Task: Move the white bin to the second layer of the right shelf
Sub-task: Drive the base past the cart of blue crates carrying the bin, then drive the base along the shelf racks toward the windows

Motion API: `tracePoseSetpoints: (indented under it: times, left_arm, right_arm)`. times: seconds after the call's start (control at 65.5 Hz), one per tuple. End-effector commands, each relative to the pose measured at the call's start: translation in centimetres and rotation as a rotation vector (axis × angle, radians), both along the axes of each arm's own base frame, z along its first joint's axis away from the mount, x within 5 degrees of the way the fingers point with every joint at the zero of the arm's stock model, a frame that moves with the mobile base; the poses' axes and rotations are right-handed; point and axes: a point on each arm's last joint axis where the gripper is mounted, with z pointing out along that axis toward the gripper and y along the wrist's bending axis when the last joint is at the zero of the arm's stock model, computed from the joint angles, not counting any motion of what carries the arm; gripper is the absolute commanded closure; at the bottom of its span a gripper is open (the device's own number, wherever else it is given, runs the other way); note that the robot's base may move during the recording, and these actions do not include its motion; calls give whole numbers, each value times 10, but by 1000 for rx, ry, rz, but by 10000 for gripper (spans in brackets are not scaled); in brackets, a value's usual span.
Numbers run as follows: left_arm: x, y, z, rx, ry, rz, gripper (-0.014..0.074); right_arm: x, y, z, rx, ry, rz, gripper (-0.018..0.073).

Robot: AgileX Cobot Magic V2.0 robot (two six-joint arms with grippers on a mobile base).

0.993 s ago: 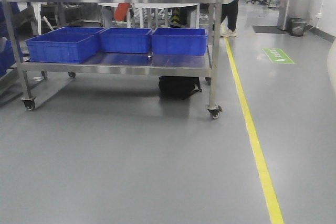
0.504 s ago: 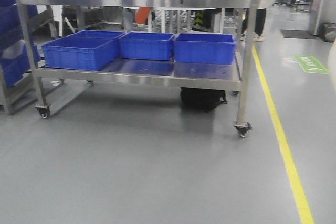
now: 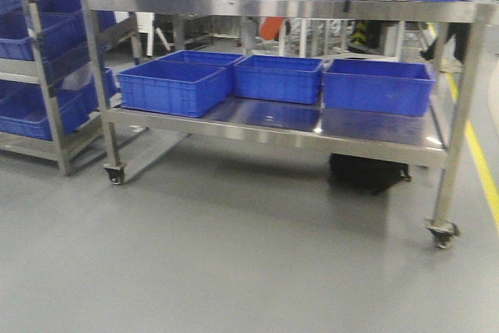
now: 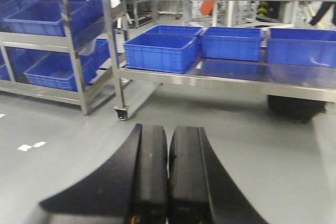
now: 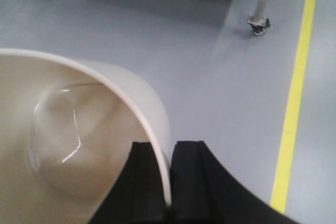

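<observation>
The white bin (image 5: 79, 129), a glossy cream tub, fills the lower left of the right wrist view, hanging above the grey floor. My right gripper (image 5: 169, 148) is shut on its rim, one finger inside the wall and one outside. My left gripper (image 4: 168, 129) is shut with its pads pressed together and nothing between them, held above the floor and facing the cart. Neither gripper shows in the front view. The right shelf second layer is out of view.
A wheeled steel cart (image 3: 273, 7) stands ahead with four blue crates (image 3: 171, 87) on its lower deck and a black bag (image 3: 366, 173) under it. A steel rack (image 3: 47, 68) of blue crates is at the left. A yellow floor line (image 5: 294, 103) runs on the right.
The front view has swung left and come closer: the cart has slid right and grown in the frame, the yellow line has gone to the right edge, and the left rack has come into view.
</observation>
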Motion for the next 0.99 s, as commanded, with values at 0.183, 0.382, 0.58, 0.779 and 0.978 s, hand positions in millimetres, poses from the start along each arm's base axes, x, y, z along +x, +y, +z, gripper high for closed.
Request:
tracePoseSetpoints:
  times: [0.183, 0.382, 0.58, 0.779, 0.978]
  left_arm:
    - [0, 0, -4, -7, -65, -2, 512]
    - [0, 0, -4, -7, -65, -2, 512]
    - [0, 0, -4, -7, -65, -2, 512]
    - [0, 0, -4, -7, -65, -2, 512]
    - [0, 0, -4, -7, -65, -2, 512]
  right_arm:
    - [3, 0, 16, 3, -114, 0, 512]
    - [3, 0, 16, 3, -114, 0, 512]
    - [3, 0, 16, 3, -114, 0, 512]
    - [3, 0, 16, 3, -114, 0, 512]
    - [3, 0, 16, 3, -114, 0, 512]
